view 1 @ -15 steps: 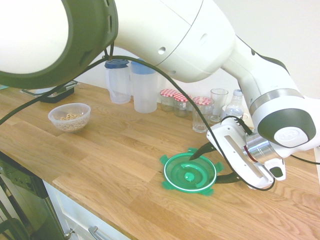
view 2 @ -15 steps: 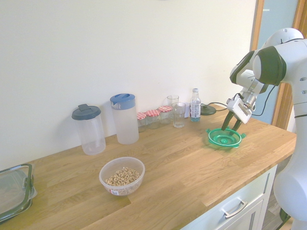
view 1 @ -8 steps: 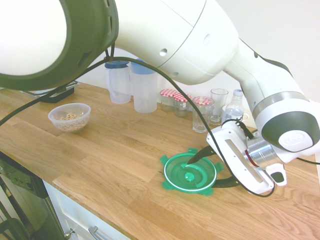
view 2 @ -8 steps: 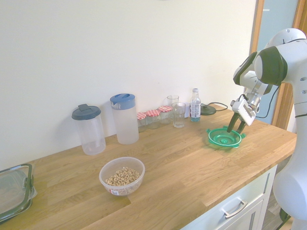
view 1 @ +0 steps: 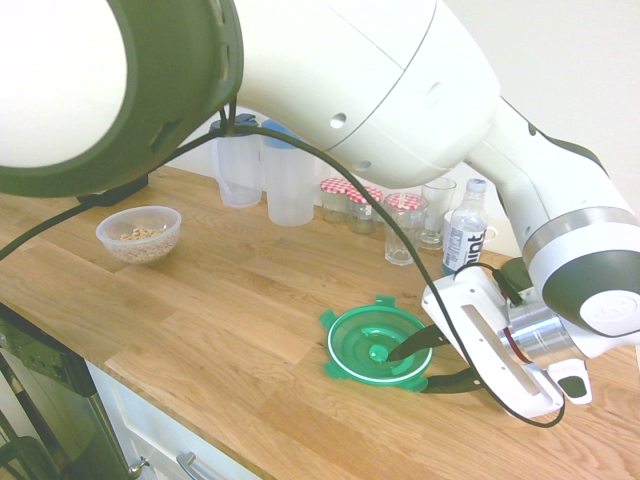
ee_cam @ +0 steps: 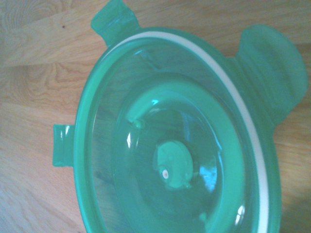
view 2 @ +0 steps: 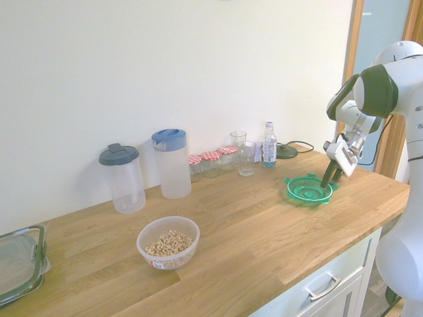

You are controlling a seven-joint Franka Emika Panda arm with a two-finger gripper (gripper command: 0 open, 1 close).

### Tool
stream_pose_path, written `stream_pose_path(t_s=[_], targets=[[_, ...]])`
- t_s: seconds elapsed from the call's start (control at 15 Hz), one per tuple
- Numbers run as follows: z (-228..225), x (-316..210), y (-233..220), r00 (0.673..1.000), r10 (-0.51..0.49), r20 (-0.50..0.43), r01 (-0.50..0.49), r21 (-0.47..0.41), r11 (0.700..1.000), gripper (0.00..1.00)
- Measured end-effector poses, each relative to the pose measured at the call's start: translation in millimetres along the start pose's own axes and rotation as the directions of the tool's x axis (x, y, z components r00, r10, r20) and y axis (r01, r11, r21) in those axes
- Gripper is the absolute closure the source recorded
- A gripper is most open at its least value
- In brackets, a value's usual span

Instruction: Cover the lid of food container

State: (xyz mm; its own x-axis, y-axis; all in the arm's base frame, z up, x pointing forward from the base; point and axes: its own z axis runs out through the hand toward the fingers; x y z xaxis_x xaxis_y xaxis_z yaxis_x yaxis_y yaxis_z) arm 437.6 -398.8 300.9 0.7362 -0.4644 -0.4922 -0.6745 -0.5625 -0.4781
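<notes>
"As the green lid (view 1: 352,362) lay flat on the counter (view 1: 250,350), which step was in hand?"

"Getting hold of it, I judged. The claw (view 1: 408,373) was unclenched, its two fingers apart, one reaching over the lid, the other low by its edge; I saw nothing pinched between them."

"And the food container (view 2: 168,243)?"

"Uncovered, well apart from the lid, with cereal-like food (view 2: 170,244) inside. The next move called for closing on the rim or a tab securely, then lifting and carrying the lid over; a thin bite might have let it slip."

"Any writing?"

"The bottle (view 1: 464,240) bore large letters ending in 'int', perhaps 'mint'. The container's small label (view 2: 158,265) was too tiny to read, and I made out no brand."
</notes>
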Motion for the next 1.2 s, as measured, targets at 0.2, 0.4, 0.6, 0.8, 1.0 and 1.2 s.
stream_pose_path(t_s=[0.2,0.4,0.6,0.8,1.0,1.2], targets=[[8,6,-13,1.000,-0.024,-0.015,0.024,-0.004,1.000,1.00],[11,7,-13,0.999,-0.028,-0.017,0.027,-0.008,1.000,1.00],[13,8,-16,0.999,-0.036,-0.019,0.036,-0.012,0.999,1.00],[14,7,-28,0.998,-0.054,-0.022,0.053,-0.019,0.998,1.00],[-13,-12,-55,0.996,-0.055,-0.072,0.053,-0.035,0.998,1.00],[-55,-51,-97,0.982,-0.039,-0.186,0.013,-0.140,0.990,1.00]])
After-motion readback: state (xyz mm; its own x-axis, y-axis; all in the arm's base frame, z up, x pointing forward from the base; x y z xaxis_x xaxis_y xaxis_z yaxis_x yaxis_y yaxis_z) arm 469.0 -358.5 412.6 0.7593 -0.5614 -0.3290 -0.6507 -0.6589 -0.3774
